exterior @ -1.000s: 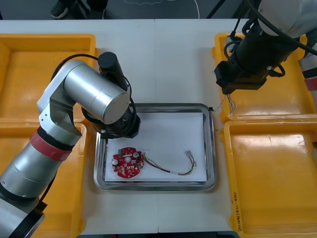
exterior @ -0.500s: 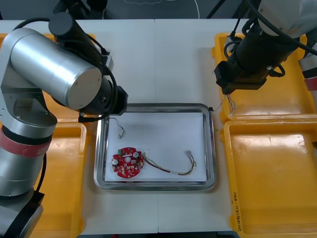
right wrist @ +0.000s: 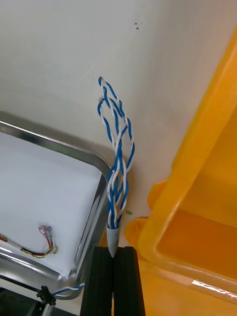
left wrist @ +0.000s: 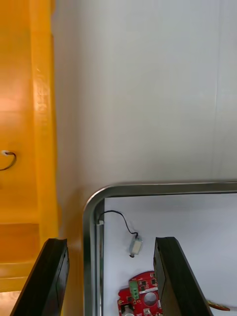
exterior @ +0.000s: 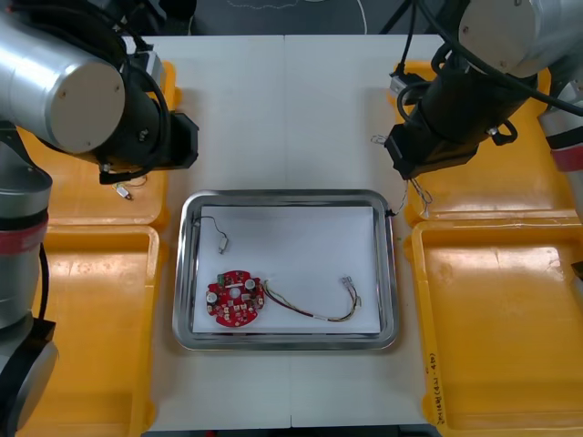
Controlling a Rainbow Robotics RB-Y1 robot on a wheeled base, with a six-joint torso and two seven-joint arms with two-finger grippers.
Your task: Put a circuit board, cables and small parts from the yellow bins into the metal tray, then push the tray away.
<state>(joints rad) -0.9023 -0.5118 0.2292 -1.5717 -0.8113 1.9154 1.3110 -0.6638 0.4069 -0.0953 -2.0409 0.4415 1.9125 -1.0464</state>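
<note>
— What lies nearest?
— The tray (exterior: 393,273), white inside, mid-counter (exterior: 291,109). Its near half holds one board (exterior: 237,301) and one red-yellow cable (exterior: 319,308), one end at the board's edge. Farther in sits one small part (exterior: 222,244) on a thin black lead.
— And around it?
— Four bins (exterior: 501,319), two each side.
— The pincers?
— The right pincer (right wrist: 114,249) is between the tray's far right corner and the far right bin (exterior: 510,182), fingers pinched tight on one blue-white cable (right wrist: 117,148) reaching over bare counter. From the front the arm covers that grip; the wrist view gives it. The left pincer (left wrist: 109,242) gapes wide, holding nothing, by the far left bin (exterior: 55,182), where one small part on a thin lead (left wrist: 9,159) lies.
</note>
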